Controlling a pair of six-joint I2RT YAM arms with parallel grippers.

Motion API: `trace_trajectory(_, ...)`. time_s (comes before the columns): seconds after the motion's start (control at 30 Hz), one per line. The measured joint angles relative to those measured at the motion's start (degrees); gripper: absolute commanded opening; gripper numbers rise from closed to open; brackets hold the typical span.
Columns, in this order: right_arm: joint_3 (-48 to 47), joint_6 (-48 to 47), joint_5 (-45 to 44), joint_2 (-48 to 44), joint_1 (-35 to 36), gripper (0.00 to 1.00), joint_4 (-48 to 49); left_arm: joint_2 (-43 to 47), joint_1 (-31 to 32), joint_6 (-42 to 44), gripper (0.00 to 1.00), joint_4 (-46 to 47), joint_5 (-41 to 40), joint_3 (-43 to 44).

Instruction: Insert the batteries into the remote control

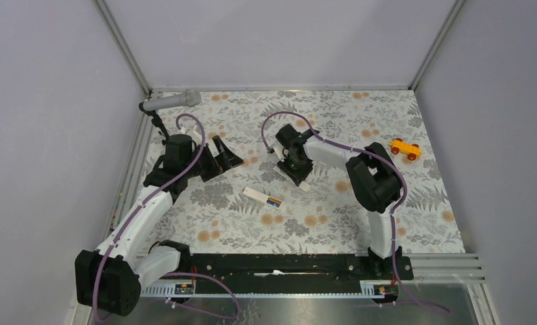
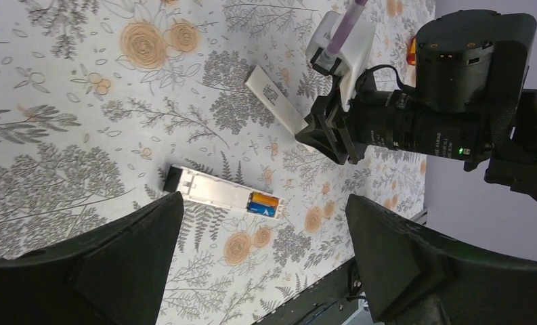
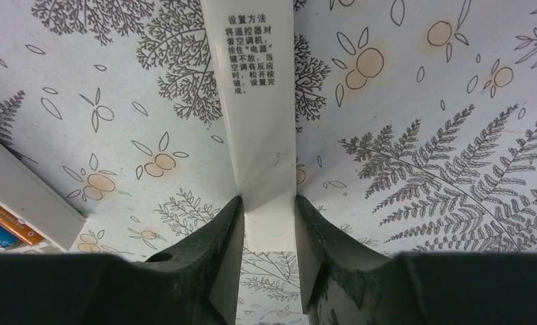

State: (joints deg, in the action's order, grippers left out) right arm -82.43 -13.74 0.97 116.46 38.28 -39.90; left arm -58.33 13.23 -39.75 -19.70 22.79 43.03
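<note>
White remote control (image 1: 259, 196) lies flat mid-worktop (image 1: 333, 223), slot side up. Batteries (image 1: 273, 201) sit in its near-right end, blue and orange showing. I've got the right fingers (image 3: 218, 237) clenched on the cover (image 3: 259, 101), a white strip with print, sticking out past the tips at 12 o'clock in the wrist view. From above, the remote is at 8 o'clock from them, near but apart. Left fingers (image 2: 143, 250) are spread wide, gripping nothing; the remote is at 4 o'clock from them.
</note>
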Motion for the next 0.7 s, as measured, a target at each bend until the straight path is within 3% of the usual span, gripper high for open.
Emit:
trace_trajectory(0.3,2.99,2.05,1.2,-6.75,-0.04,0.38,1.88,-5.95,3.34,-5.88,0.96,7.17,0.42,-0.52)
trace_trajectory(0.33,3.21,2.23,1.62,-7.37,-0.04,0.4,1.92,-6.84,3.58,-6.54,0.96,7.8,0.39,-0.52)
trace_trajectory(0.43,4.55,3.06,2.05,-8.98,-0.04,0.6,2.93,-9.4,4.02,-7.98,0.95,9.07,0.33,-0.52)
trace_trajectory(0.5,5.16,3.65,1.66,-9.07,-0.04,0.66,3.21,-10.23,4.2,-8.48,0.95,9.33,0.0,-0.52)
trace_trajectory(0.7,5.86,4.15,0.94,-7.93,-0.04,0.7,2.91,-10.01,4.28,-8.83,0.95,10.23,-1.38,-0.52)
